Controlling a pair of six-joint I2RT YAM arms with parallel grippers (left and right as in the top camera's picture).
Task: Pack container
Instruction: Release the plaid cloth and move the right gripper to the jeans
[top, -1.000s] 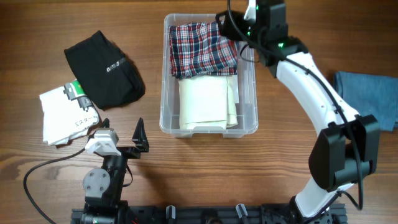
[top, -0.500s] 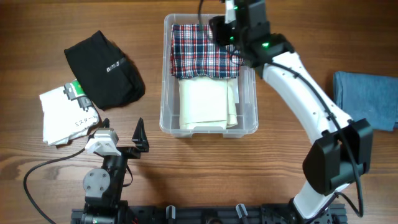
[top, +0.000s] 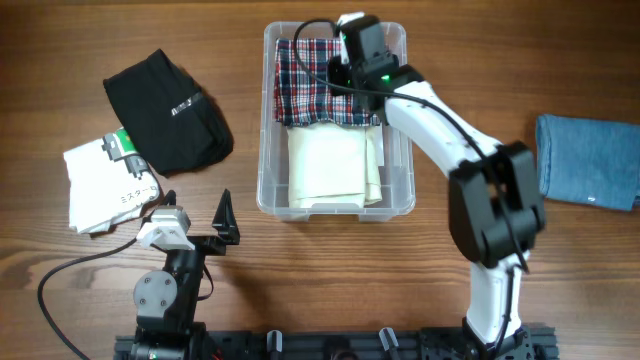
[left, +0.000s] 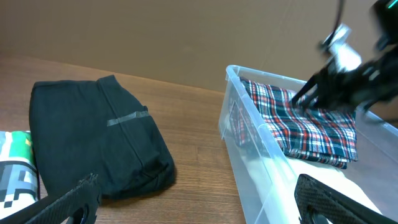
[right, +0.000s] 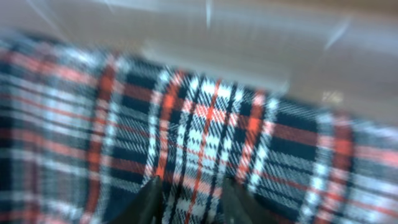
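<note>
Wooden table (top: 60, 40); container (top: 266, 120) lengthwise front to back.

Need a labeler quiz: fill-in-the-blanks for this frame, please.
1. The plaid cloth lies ____ the container, under the right gripper.
2. The blue cloth is on the ____, not in the container.
3. The left gripper has its jaws ____.
Missing: inside; table; open.

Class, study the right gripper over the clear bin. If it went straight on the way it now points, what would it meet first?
The plaid cloth in the container: the right gripper points down at it, nothing between. The wrist view is blurred, so it may be touching.
</note>
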